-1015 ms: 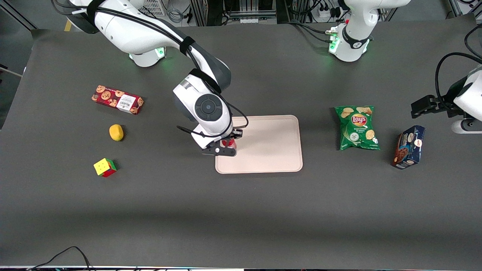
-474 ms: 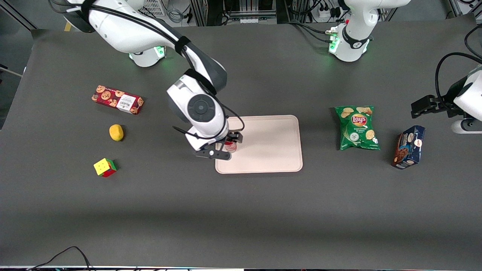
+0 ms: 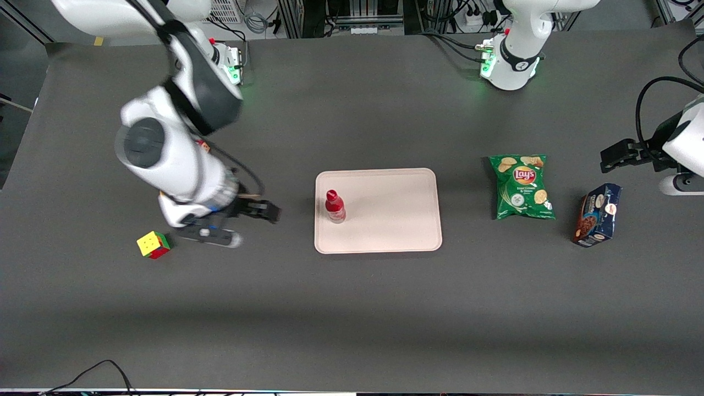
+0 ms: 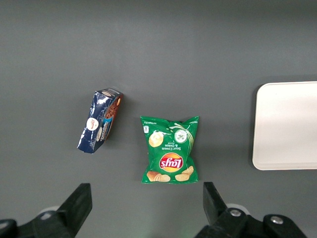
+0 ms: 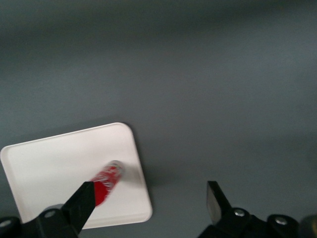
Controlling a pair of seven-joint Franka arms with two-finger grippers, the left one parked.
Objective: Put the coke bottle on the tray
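Observation:
The coke bottle [image 3: 334, 207], small and red with a red cap, stands upright on the pale pinkish-beige tray [image 3: 396, 220], close to the tray's edge toward the working arm's end. My gripper [image 3: 247, 224] is open and empty, above the bare table between the tray and a colour cube, well apart from the bottle. In the right wrist view the bottle [image 5: 106, 181] shows on the tray [image 5: 49, 158], and the open gripper [image 5: 148, 203] holds nothing. A part of the tray also shows in the left wrist view [image 4: 287, 124].
A colour cube [image 3: 153, 245] lies on the table close to the gripper. A green chips bag [image 3: 521, 187] and a dark blue cookie box [image 3: 597, 214] lie toward the parked arm's end. The arm hides the things under it.
The gripper let go of the bottle, which now stands free on the tray. The arm swung away toward the working arm's end, now near the colour cube.

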